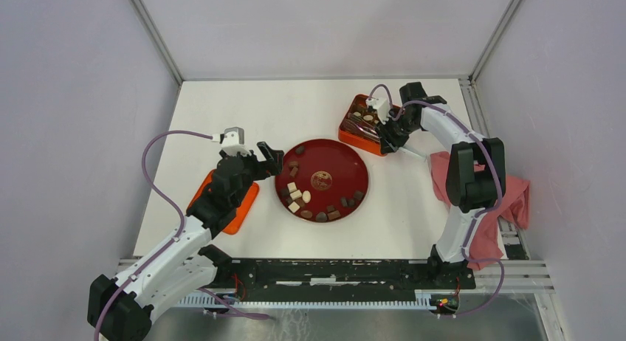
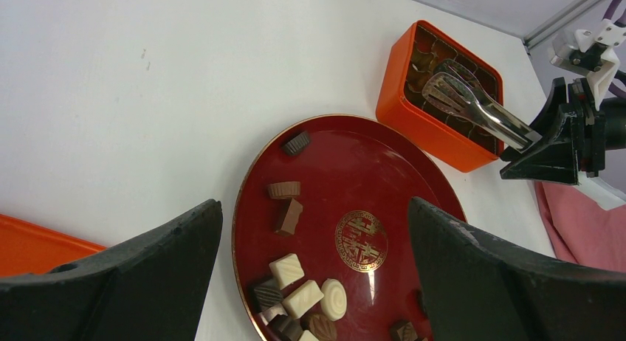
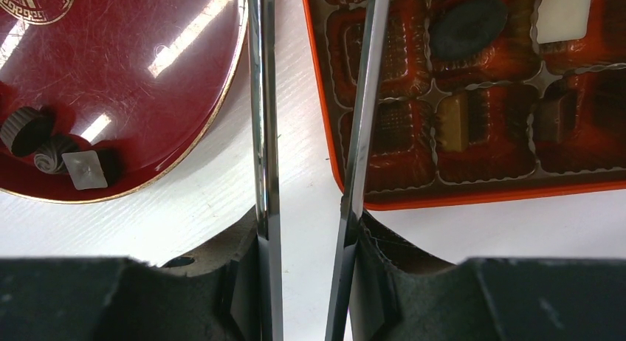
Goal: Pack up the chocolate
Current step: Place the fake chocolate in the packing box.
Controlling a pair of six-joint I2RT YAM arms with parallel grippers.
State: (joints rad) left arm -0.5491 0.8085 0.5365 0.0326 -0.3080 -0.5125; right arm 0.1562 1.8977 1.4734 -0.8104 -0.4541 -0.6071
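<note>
We are treating the chocolate (image 2: 286, 271), mostly on the red plate (image 2: 347, 164) with some in the orange box (image 2: 424, 131), as light, slick and brittle, gripping across flat sides. Our right gripper (image 3: 306, 282) is pinching tongs (image 2: 476, 108); our left gripper (image 1: 270, 158) is hanging spread.

A white table (image 1: 221, 112) carries a round red plate (image 1: 341, 161). A square orange box (image 1: 357, 140) sits just beyond the plate's far right, a flat orange lid (image 1: 246, 205) lies near its left, and a pink cloth (image 1: 511, 202) lies well to its right.
</note>
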